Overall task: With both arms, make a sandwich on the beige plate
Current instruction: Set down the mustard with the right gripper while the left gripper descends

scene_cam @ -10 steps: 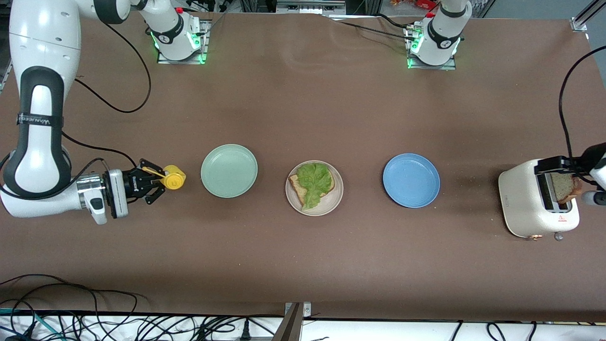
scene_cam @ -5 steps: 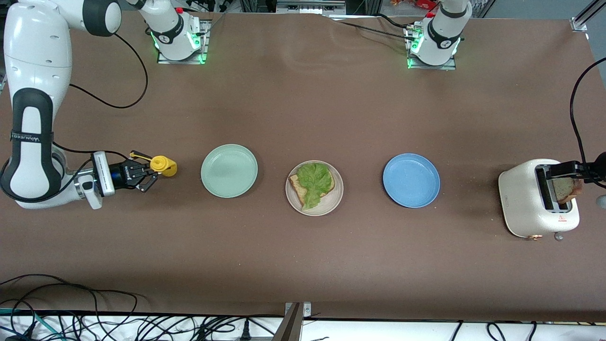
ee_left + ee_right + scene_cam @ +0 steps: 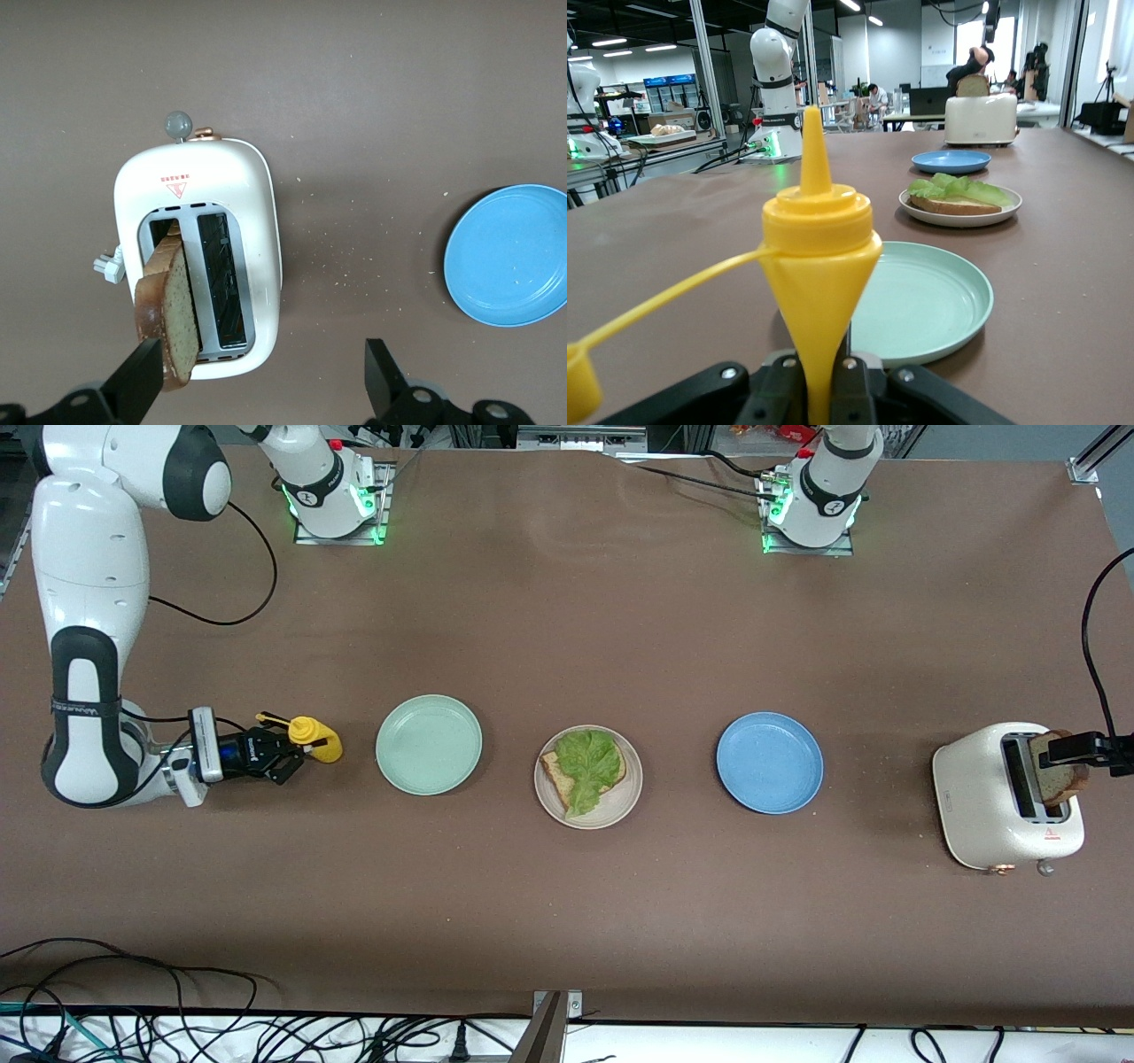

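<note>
The beige plate (image 3: 622, 802) sits mid-table with a bread slice (image 3: 555, 776) on it and a lettuce leaf (image 3: 587, 765) on top. A second bread slice (image 3: 173, 305) stands up out of the white toaster (image 3: 974, 797) at the left arm's end. My left gripper (image 3: 261, 388) hangs open over the toaster. One of its fingers (image 3: 137, 381) is above the slice and the other is off past the toaster's side. My right gripper (image 3: 282, 758) is shut on an upright yellow squeeze bottle (image 3: 316, 742) beside the mint-green plate (image 3: 429, 744).
A blue plate (image 3: 769, 762) lies between the beige plate and the toaster. The bottle's open cap (image 3: 266, 716) dangles on its tether. Crumbs are scattered on the table by the toaster. Loose cables run along the table's front edge.
The right arm has drawn back toward its end of the table, lowering the bottle and turning it upright. The left gripper has shifted outward over the toaster's slice, still open.
</note>
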`<action>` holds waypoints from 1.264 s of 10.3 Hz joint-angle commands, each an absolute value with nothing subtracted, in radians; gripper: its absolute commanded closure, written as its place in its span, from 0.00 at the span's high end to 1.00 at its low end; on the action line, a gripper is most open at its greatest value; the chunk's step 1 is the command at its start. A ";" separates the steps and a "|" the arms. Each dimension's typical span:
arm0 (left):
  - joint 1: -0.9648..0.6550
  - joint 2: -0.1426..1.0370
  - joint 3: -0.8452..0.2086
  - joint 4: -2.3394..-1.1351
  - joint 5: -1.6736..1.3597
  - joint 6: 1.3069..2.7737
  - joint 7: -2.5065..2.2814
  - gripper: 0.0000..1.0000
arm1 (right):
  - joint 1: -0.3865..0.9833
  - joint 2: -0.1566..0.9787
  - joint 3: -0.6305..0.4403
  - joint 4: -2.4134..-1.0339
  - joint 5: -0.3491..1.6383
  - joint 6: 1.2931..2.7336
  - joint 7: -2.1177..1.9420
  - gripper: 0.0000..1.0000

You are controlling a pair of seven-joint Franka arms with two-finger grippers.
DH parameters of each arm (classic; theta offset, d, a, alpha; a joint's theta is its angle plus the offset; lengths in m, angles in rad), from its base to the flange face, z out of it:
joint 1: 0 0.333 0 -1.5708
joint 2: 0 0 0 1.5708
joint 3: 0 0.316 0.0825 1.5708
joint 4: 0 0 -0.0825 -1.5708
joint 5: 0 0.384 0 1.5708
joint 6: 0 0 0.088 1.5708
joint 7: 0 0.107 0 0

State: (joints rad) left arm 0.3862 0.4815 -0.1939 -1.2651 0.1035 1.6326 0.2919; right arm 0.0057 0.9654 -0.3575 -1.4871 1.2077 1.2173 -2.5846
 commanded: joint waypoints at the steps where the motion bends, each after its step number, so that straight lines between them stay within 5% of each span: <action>1: 0.397 0.477 -0.202 -1.278 0.132 1.649 0.313 1.00 | -0.014 0.989 -0.345 -1.488 1.273 1.193 -2.654 0.19; 2: 0.397 0.477 -0.202 -1.278 0.132 1.649 0.313 1.00 | -0.014 0.995 -0.345 -1.488 1.273 1.190 -2.648 0.75; 3: 0.397 0.477 -0.202 -1.278 0.133 1.649 0.313 1.00 | -0.014 0.997 -0.345 -1.488 1.273 1.186 -2.646 1.00; 9: 0.443 0.501 -0.201 -1.279 0.133 1.709 0.397 1.00 | -0.083 0.996 -0.363 -1.471 1.177 1.242 -2.603 1.00; 13: 0.492 0.519 -0.202 -1.362 0.161 1.822 0.446 1.00 | -0.087 0.964 -0.501 -1.417 1.127 1.226 -2.255 1.00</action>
State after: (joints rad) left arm 0.4792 0.5301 -0.1908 -1.3158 0.1135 1.7878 0.4169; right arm -0.0824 0.9886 -0.4862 -1.4341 1.1491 1.2419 -2.3829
